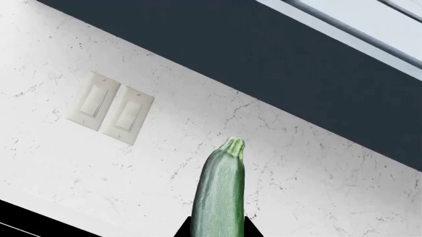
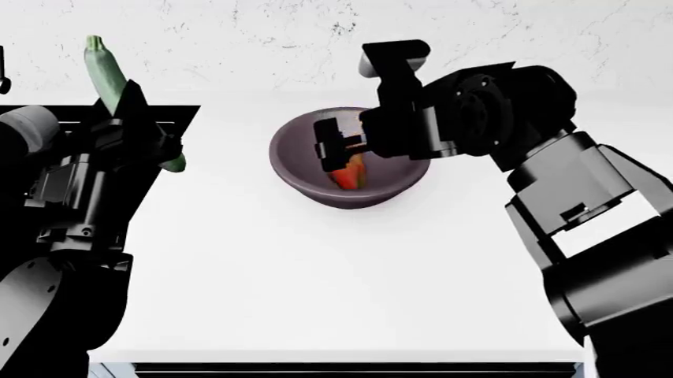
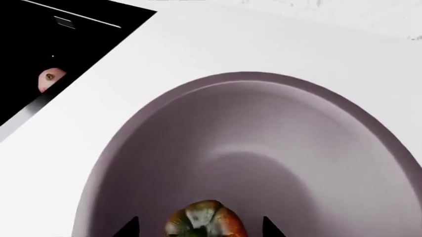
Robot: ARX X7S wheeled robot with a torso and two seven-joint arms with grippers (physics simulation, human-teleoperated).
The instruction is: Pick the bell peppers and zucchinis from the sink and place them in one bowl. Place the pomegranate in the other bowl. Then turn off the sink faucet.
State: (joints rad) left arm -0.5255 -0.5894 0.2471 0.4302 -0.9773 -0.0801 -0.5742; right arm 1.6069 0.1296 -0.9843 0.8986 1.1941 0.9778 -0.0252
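We see one glossy, lumpy orange-red bell pepper (image 2: pixel 351 175) lying loose between the right gripper's open fingers inside one smooth purple-grey flared bowl (image 2: pixel 305 183). One slim, speckled green zucchini (image 2: pixel 109 77) is clamped by the left gripper (image 2: pixel 142 130), raised by the marbled wall (image 1: pixel 79 163). One pink pomegranate (image 3: pixel 51 79) sits in the black sink (image 3: pixel 46 39).

Pale-green zucchini (image 1: pixel 220 195), orange-red mottled bell pepper (image 3: pixel 204 219), purple-grey bowl (image 2: pixel 299 177), red-pink pomegranate (image 3: pixel 50 79).

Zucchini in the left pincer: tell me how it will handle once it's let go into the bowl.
The zucchini looks stiff, standing straight from the left pincer without sagging. Its smooth round body would probably roll or slide down the bowl wall. Being long, it may end up leaning across the bell pepper.
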